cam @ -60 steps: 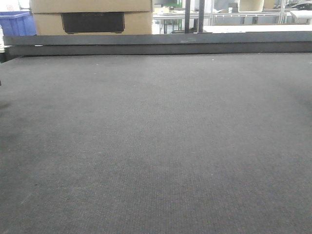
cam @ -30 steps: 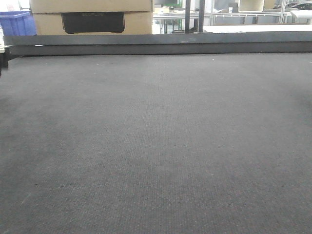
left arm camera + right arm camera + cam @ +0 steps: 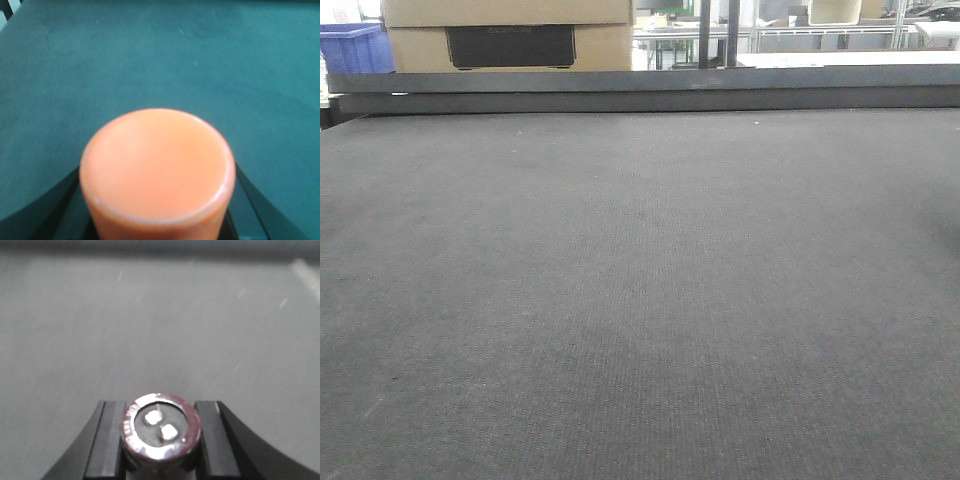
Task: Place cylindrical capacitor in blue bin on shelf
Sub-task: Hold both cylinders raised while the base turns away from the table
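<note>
Orange cyl. (smooth) clamped, L end effector, cylindrical capacitor clamped, R end effector

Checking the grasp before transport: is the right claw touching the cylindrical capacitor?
Touching. The right wrist view shows the cylindrical capacitor clamped inside the right claw, its black fingers pressed against both sides with no gap.

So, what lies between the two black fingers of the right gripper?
The cylindrical capacitor, clamped end-on between the fingers of the right gripper, nothing else; the right wrist view shows it.
</note>
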Robot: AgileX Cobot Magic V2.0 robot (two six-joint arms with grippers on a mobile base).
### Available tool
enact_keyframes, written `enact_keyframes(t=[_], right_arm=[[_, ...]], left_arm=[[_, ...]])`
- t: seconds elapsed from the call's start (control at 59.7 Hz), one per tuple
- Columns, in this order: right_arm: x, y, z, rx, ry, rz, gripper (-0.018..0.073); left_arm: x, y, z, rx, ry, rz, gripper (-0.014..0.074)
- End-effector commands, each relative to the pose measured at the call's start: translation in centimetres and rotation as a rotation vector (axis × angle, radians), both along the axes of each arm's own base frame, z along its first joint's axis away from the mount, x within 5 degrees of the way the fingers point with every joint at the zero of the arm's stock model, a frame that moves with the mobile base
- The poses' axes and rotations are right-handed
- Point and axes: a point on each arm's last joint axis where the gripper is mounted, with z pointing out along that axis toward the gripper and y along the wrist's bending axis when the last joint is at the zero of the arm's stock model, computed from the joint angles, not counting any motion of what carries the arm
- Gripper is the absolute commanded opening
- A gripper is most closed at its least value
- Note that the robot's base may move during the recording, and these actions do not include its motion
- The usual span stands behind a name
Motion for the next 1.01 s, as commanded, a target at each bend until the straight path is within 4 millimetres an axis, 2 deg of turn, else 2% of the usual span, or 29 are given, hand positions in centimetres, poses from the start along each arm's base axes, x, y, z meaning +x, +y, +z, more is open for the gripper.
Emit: enact_keyframes(t=[0.0, 0.218, 0.452, 0.603, 0.788, 0.989], right_arm=[[-0.5, 0.7, -0.1, -0.029, 0.031, 0.051, -0.0025], [-1.9, 2.4, 0.0, -0.024, 0.078, 0.145, -0.0025], [-5.5, 2.6, 2.3, -0.013, -0.037, 0.195, -0.0025], [-8.6, 2.1, 4.0, -0.002, -0.159, 0.196, -0.0025], [-12.0, 1.2, 5.4, -0.027, -0.284, 0.186, -0.0025], [-13.2, 0.7, 5.3, -0.061, -0.276, 0.161, -0.0025]], left_arm=[[-2.5, 0.1, 1.2, 0.009, 0.031, -0.015, -0.0111], [-8.0, 1.0, 3.7, 0.047, 0.01, -0.021, -0.0111], [-11.6, 1.5, 5.2, 0.038, -0.066, -0.02, -0.0111], [-12.5, 1.6, 5.5, 0.036, -0.081, -0.02, -0.0111], [-12.5, 1.6, 5.5, 0.033, -0.081, -0.02, -0.0111], [-12.5, 1.2, 5.5, 0.033, -0.089, -0.052, -0.0111]])
